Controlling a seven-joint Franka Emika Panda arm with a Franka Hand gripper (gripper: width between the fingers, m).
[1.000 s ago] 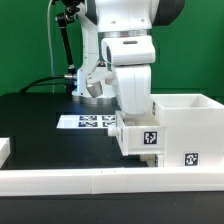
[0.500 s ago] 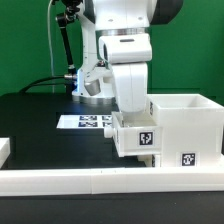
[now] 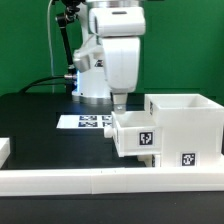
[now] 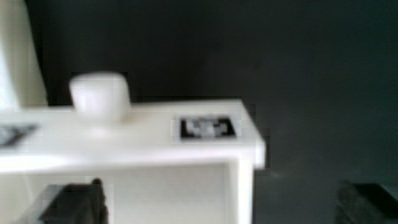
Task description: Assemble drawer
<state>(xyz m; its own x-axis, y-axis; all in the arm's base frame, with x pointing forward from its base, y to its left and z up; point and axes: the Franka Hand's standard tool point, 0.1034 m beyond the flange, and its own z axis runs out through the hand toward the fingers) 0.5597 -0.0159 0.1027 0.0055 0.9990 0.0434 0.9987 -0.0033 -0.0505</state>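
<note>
The tall white box shell (image 3: 186, 122) stands at the exterior view's right, with a tag low on its front. A low white tray (image 3: 132, 136) with a tag sits partly inside the shell and sticks out toward the exterior view's left. My gripper (image 3: 120, 101) hangs just above the tray's outer end, apart from it. In the wrist view the tray (image 4: 160, 150) lies below with its tag (image 4: 210, 128) and a short white knob (image 4: 98, 95). The gripper (image 4: 222, 205) is open and empty, one dark finger (image 4: 71, 203) over the tray, the other over the black table.
The marker board (image 3: 88, 122) lies flat on the black table behind the tray. The long low white border wall (image 3: 100, 181) runs along the front. Another white part (image 3: 4, 149) shows at the exterior view's left edge. A black cable stands at the back left.
The gripper was down at the tray and has risen and shifted toward the exterior view's left, leaving the tray. The tray stays in the shell.
</note>
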